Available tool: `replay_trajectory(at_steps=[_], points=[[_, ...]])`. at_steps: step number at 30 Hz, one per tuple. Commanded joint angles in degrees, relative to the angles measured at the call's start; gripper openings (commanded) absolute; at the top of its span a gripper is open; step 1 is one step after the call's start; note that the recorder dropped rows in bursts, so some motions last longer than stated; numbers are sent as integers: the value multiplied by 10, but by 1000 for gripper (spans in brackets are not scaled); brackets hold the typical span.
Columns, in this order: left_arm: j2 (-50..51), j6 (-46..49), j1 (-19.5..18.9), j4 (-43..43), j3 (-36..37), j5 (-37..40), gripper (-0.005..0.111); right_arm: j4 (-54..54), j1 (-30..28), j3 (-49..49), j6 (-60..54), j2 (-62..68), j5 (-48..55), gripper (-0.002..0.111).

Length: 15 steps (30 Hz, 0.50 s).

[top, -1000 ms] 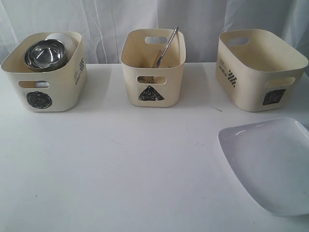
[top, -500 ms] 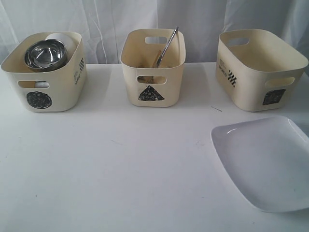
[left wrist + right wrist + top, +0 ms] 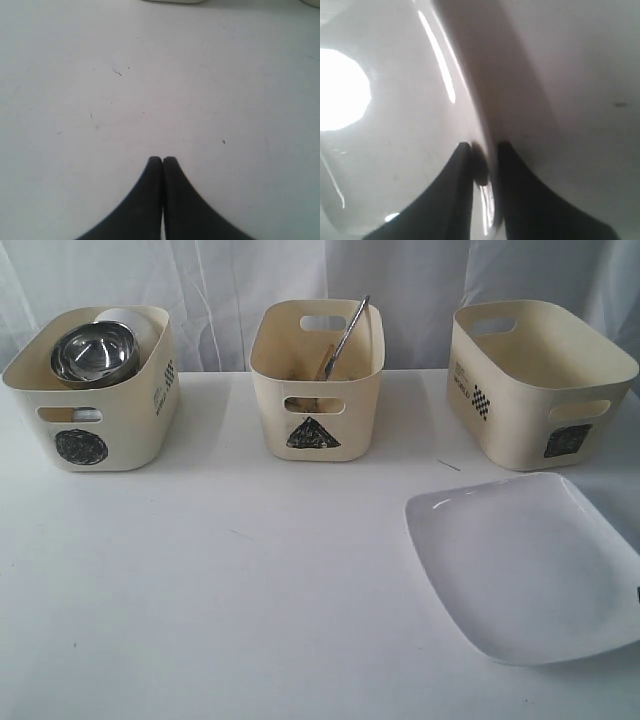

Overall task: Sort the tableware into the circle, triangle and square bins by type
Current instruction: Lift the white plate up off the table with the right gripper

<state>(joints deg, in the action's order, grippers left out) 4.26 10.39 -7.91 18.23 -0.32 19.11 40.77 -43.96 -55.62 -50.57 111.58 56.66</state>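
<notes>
Plate (image 3: 520,565) rim pinched by right gripper (image 3: 484,145), wrist view only | left gripper (image 3: 162,159) closed, empty

White table (image 3: 250,590) holds three cream bins in a back row: circle bin (image 3: 110,430) left, triangle bin (image 3: 355,420) middle, square bin (image 3: 510,420) right. White plate (image 3: 520,565) sits front right.

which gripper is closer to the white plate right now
Right. The right gripper pinches the plate at its rim, one finger on each side. The left gripper is shut above the table, with no plate in its view.
</notes>
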Motion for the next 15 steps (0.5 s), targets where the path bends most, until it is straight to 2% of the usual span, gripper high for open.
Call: replay_trajectory(at_steps=[1, 11, 15], points=[[-2, 2, 0, 4, 3, -1, 0, 86, 3, 4, -94, 3, 71, 4], [-2, 2, 0, 4, 3, -1, 0, 131, 3, 4, -111, 3, 133, 0], [-2, 2, 0, 4, 3, -1, 0, 185, 12, 4, -110, -3, 133, 0]])
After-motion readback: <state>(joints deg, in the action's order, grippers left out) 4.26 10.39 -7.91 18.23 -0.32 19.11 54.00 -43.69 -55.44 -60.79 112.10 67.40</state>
